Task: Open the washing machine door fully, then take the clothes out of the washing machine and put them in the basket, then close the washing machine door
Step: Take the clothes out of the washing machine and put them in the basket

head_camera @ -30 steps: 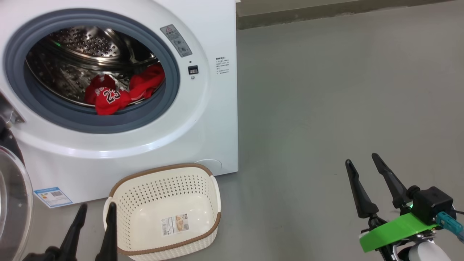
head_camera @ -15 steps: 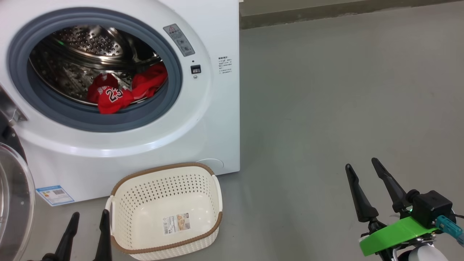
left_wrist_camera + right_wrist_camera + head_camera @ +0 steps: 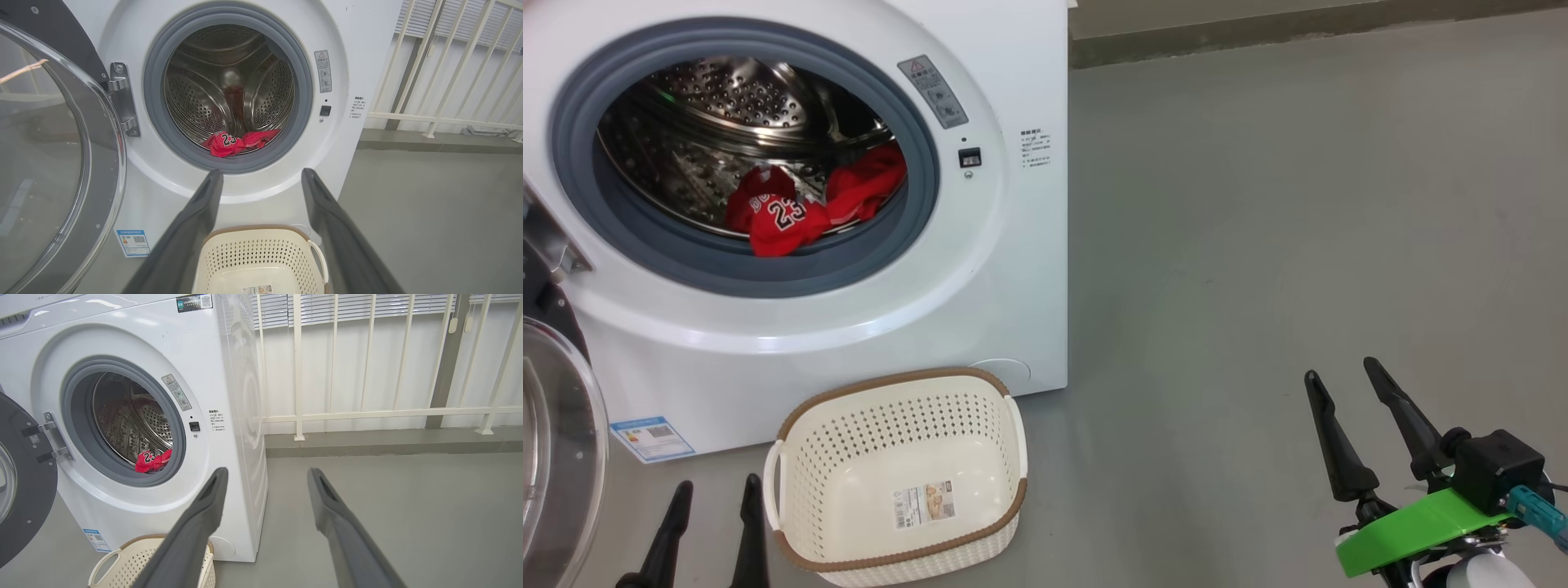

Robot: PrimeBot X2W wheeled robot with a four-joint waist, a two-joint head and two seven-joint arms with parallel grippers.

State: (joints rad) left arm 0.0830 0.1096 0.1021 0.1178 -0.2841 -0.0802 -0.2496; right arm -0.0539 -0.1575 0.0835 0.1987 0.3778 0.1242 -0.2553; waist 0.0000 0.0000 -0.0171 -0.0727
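Observation:
The white washing machine (image 3: 1013, 269) stands with its door (image 3: 556, 457) swung wide to the left; the black rim and glass bowl also fill the left of the left wrist view (image 3: 61, 155). Red clothes (image 3: 800, 208), one with a white 23, lie at the drum's front lip (image 3: 237, 143) (image 3: 152, 461). The empty cream basket (image 3: 792, 457) sits on the floor before the machine (image 3: 261, 253) (image 3: 122, 559). My left gripper (image 3: 715, 490) is open, low beside the basket's left end. My right gripper (image 3: 1343, 371) is open, far right over bare floor.
Grey floor (image 3: 1258, 245) spreads to the right of the machine. A white railing (image 3: 367, 412) on a low kerb runs along the back wall. A blue label sticker (image 3: 652, 437) sits low on the machine's front.
The head view has shifted slightly, so everything sits a bit further right. My left gripper has dropped lower in that view, away from the basket rim. The right gripper barely moved.

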